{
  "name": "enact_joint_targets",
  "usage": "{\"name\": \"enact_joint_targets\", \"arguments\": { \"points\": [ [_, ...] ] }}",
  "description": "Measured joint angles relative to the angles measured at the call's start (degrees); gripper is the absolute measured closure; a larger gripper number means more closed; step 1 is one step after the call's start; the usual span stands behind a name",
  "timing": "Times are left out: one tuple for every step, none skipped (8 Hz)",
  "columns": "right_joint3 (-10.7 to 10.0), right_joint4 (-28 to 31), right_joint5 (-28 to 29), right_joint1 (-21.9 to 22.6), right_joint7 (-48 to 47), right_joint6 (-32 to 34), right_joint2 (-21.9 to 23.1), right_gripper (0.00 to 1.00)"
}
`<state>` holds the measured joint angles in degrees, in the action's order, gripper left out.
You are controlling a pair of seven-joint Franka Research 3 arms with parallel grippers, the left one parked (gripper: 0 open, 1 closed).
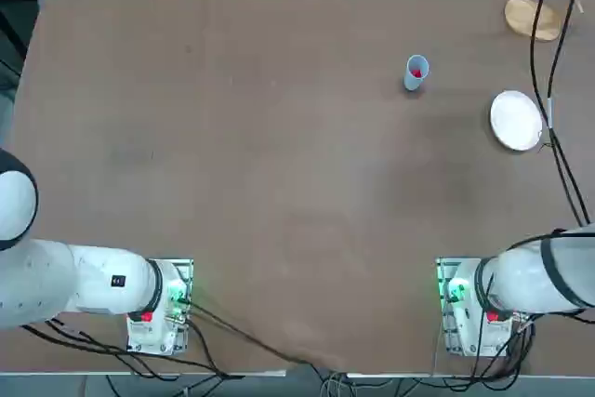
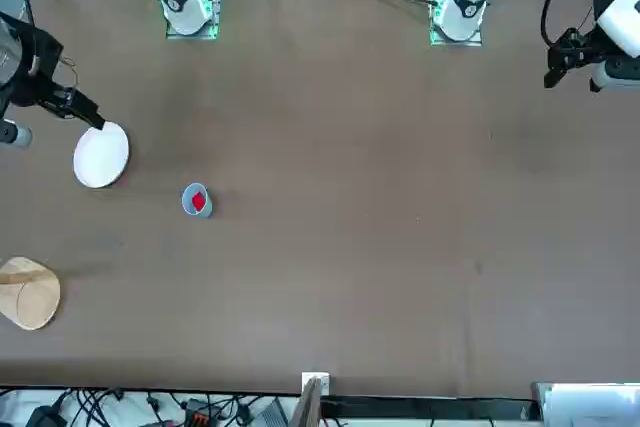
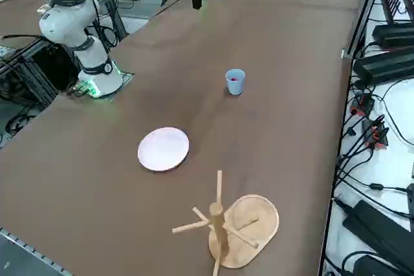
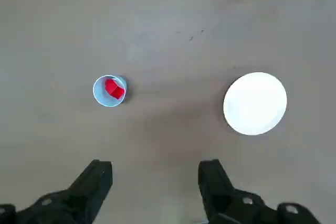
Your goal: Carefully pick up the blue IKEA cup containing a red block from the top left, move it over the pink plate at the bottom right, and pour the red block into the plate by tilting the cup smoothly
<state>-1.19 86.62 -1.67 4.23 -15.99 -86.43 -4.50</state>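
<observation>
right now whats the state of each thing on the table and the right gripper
small light-blue plastic cup: upright, on the table, not held
tiny red block: inside the cup
round pale pink plate: flat, empty
tan wooden peg stand: upright, apart from the plate
right gripper: open, empty, above the table

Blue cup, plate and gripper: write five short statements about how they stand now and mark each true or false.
1. The blue cup stands upright on the table. True.
2. The red block lies on the plate. False: it sits inside the cup; the plate holds nothing.
3. The right gripper is shut on the cup. False: it is open, high above the table, holding nothing.
4. The cup and the plate stand apart, not touching. True.
5. The wooden stand sits between the cup and the plate. False: it stands off to one side, past the plate, near the table's edge.
</observation>
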Motion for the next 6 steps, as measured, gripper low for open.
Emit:
{"name": "enact_joint_targets", "arguments": {
  "points": [
    [0.0, 0.0, 0.0, 0.0, 0.0, 0.0, 0.0, 0.00],
    [0.0, 0.0, 0.0, 0.0, 0.0, -0.1, 0.0, 0.00],
    [-0.1, 0.1, 0.0, -0.1, -0.1, -1.0, 0.0, 0.00],
    [-0.1, 0.6, 0.0, -0.2, -0.2, -2.8, -0.3, 0.00],
    [-0.1, 1.9, 0.0, -0.2, -0.2, -4.2, -0.8, 0.00],
    [0.1, 3.0, 0.0, -0.1, -0.2, -5.5, -1.8, 0.00]
  ]
}}
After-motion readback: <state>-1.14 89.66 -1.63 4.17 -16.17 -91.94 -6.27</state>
